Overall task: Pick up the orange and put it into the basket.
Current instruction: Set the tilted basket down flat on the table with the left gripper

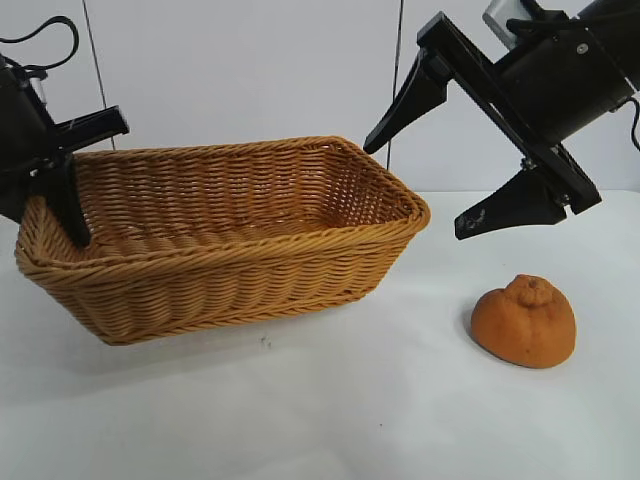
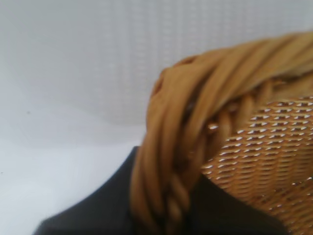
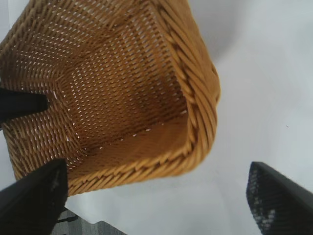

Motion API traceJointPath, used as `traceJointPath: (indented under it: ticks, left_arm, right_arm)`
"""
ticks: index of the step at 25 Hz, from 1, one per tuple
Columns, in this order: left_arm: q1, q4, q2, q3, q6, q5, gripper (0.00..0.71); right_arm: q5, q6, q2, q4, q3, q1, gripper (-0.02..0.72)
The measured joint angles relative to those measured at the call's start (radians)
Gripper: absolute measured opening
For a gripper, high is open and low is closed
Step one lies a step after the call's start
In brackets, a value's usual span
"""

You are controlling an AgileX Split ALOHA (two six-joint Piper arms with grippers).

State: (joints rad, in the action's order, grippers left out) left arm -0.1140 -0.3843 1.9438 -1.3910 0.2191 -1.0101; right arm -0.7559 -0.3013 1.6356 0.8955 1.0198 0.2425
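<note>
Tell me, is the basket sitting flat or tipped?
Tipped. The left hand grips the basket rim and that end is lifted off the table; it is empty, the orange outside.

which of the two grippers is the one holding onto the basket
The left gripper, clamped on the basket's rim at its left end; the right gripper hangs open, holding nothing.

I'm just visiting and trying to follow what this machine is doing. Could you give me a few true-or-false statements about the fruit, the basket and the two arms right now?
1. The orange lies inside the basket. False: it sits on the table, outside the basket, on the right arm's side.
2. The right tool is open and empty. True.
3. The right tool is touching the orange. False: it hangs in the air above it.
4. The left tool grips the basket's rim at the end far from the orange. True.
5. The basket holds nothing. True.
</note>
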Motion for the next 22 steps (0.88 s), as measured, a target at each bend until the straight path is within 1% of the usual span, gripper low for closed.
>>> traceJointPath:
  ticks: [3, 6, 9, 14, 22]
  left_arm:
    - [-0.006, -0.002, 0.052, -0.07, -0.078, -0.059, 0.093]
    - [-0.028, -0.002, 0.086, -0.1, -0.13, -0.074, 0.093]
    - [-0.044, -0.002, 0.093, -0.102, -0.161, -0.056, 0.093]
    - [-0.045, 0.0, 0.107, -0.105, -0.174, -0.016, 0.093]
    - [-0.045, 0.0, 0.222, -0.106, -0.207, 0.005, 0.092]
  right_arm:
    - [-0.002, 0.0, 0.0, 0.0, 0.0, 0.0, 0.682]
    - [-0.003, 0.0, 0.0, -0.001, 0.0, 0.0, 0.682]
    - [-0.003, 0.0, 0.0, -0.005, 0.0, 0.0, 0.682]
    - [-0.003, 0.0, 0.0, -0.007, 0.0, 0.0, 0.682]
    - [-0.003, 0.0, 0.0, -0.007, 0.0, 0.0, 0.682]
